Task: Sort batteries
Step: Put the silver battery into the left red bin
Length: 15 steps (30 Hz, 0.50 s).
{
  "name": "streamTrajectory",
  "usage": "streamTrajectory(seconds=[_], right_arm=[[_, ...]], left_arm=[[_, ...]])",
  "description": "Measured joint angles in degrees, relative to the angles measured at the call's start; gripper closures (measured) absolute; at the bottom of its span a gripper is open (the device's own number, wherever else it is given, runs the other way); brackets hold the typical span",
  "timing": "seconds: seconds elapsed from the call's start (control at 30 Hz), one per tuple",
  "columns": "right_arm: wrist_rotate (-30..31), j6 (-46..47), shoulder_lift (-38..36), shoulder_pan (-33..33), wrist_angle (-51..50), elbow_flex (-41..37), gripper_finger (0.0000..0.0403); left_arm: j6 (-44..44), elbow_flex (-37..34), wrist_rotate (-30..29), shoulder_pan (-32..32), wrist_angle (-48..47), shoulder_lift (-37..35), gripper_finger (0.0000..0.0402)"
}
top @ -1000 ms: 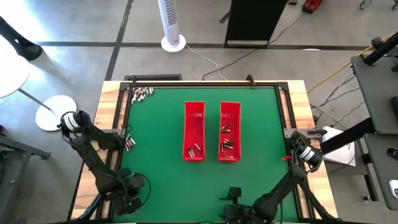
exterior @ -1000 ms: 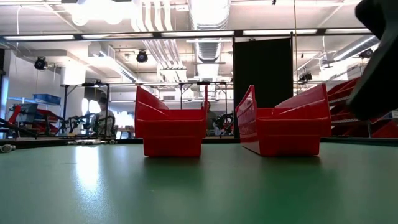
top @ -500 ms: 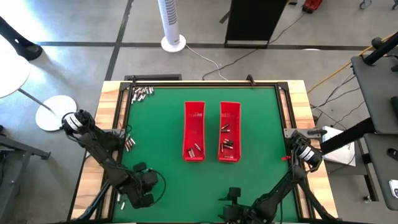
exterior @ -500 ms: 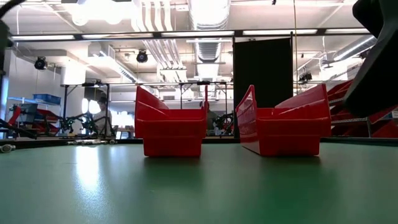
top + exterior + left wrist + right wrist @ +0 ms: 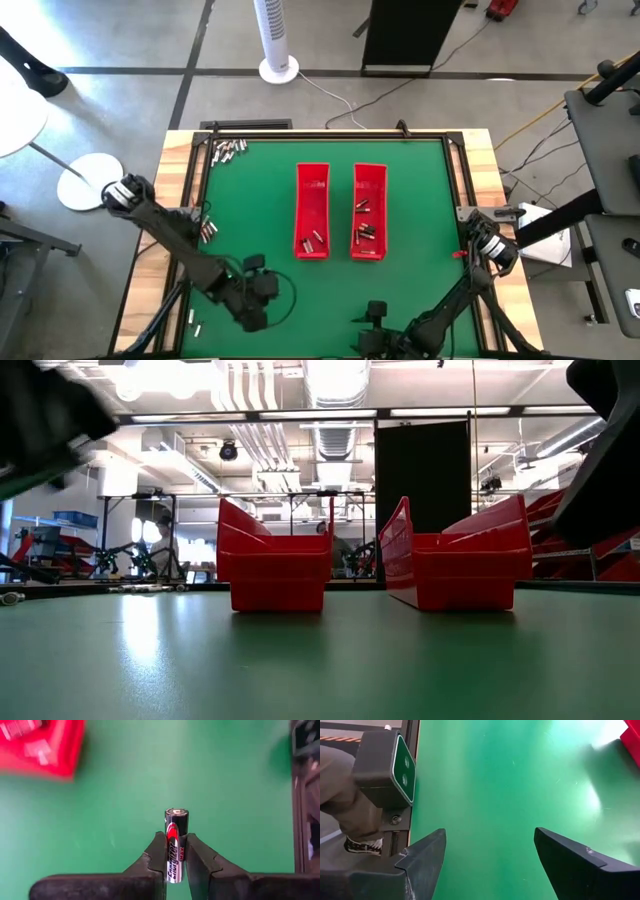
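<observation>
- Green table (image 5: pixel 420 200): two red trays (image 5: pixel 312 210) at centre.
- I see left gripper (image 5: pixel 173 851) clenching one battery (image 5: pixel 175 840).
- Right gripper (image 5: pixel 490 855) parked at the table's near edge, jaws spread, empty.

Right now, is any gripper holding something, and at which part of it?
The left gripper pinches a silvery-black cylindrical battery around its lower body. The right gripper holds nothing.

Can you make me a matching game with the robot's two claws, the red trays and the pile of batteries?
Things:
1. left gripper
2. right gripper
3. red trays
4. loose batteries

States:
A. in the table's far left corner
B. open, holding nothing
C. side by side mid-table
D. shut on a battery

Pairs: 1-D, 2-B, 3-C, 4-A
</observation>
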Motion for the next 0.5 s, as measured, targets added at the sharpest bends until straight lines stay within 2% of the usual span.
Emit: streamTrajectory(seconds=[0.27, 0.5], right_arm=[[0.0, -0.2, 0.0, -0.3, 0.1, 0.0, 0.0091], [0.0, -0.2, 0.0, -0.2, 0.3, 0.0, 0.0092]], left_arm=[[18.6, 9.0, 0.5, 12.8, -2.8, 0.2, 0.0379], [29.5, 15.7, 2.6, 24.0, -8.9, 4.8, 0.0379]])
